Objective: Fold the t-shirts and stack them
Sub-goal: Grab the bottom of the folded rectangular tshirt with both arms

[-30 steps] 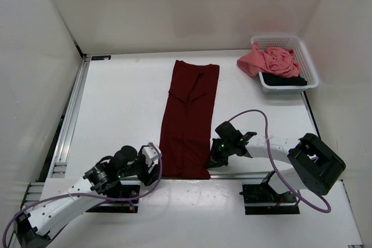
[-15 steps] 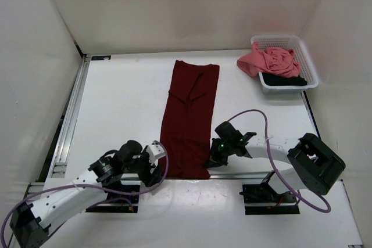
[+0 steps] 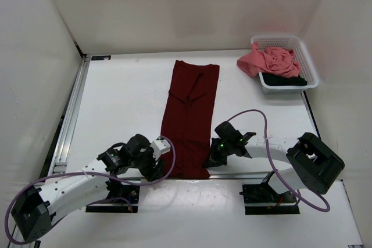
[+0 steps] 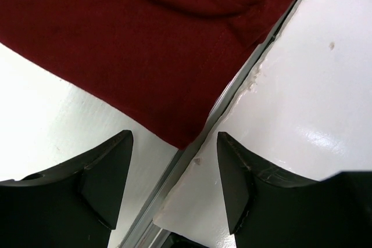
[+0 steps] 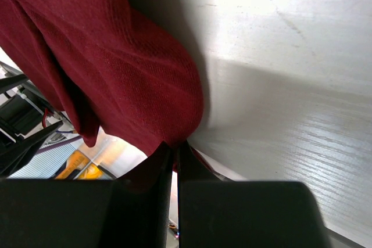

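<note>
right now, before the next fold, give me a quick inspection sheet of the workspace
surface: white table
job's things: maroon shirt flat in a long strip mid-table; pink shirt draped over black shirt in the white basket, far right
clutter: nothing seen
grippers: left pincer open at the strip's near left corner; right pincer shut on its near right corner
cables: purple cable looped on each arm
surroundings: white walls, metal rail along left edge

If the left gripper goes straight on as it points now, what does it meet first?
The left gripper, jaws open, would probably meet the near corner of the dark maroon cloth t-shirt first; depth is unclear.
</note>
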Available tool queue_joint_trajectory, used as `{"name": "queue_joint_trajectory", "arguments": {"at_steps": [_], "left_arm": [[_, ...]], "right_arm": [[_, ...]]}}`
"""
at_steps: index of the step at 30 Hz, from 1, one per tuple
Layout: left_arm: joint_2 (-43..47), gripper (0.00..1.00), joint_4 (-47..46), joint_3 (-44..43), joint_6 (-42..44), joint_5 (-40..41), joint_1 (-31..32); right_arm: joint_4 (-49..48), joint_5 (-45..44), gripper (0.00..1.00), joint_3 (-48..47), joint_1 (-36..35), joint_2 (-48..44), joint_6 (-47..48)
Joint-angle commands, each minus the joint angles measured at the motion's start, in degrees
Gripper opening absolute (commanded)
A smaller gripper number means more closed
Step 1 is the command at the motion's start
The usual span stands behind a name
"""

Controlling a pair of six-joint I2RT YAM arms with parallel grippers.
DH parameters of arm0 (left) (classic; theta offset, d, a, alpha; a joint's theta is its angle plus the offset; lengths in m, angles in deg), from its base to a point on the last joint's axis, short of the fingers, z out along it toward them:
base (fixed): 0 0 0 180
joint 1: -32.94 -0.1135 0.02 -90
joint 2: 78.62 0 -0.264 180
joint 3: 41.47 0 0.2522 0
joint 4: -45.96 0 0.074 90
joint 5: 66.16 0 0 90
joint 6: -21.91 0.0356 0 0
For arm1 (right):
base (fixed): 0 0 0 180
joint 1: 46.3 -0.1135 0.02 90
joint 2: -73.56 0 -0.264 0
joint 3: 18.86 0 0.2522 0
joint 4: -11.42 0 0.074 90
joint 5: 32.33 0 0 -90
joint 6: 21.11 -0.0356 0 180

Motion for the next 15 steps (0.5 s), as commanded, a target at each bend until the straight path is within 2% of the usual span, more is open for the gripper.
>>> {"name": "queue_joint_trajectory", "arguments": {"at_steps": [1,6,10,12,13,15], "left_arm": [[-1.50,0.70,-0.42,0.77,0.01,0.62,0.24],[-4.50,0.69,-1.47,0.24,0.01,3.96,0.24],[-5.99,0.60,-2.09,-0.29,0.01,3.44,0.24],[-6.70,0.52,-2.61,-0.90,0.01,2.83,0.24],[-7.30,0.40,-2.61,-0.90,0.01,2.30,0.24],[-7.83,0.27,-2.61,-1.43,0.01,1.60,0.24]], "right_arm": [[0.92,-1.80,0.05,0.64,0.18,0.87,1.15],[0.92,-2.32,0.05,0.64,0.18,0.87,1.15],[0.92,-2.33,0.05,0.64,0.18,0.87,1.15],[0.92,-2.33,0.05,0.64,0.18,0.87,1.15],[0.92,-2.33,0.05,0.64,0.18,0.87,1.15],[1.44,-2.33,0.05,0.64,0.18,0.87,1.15]]}}
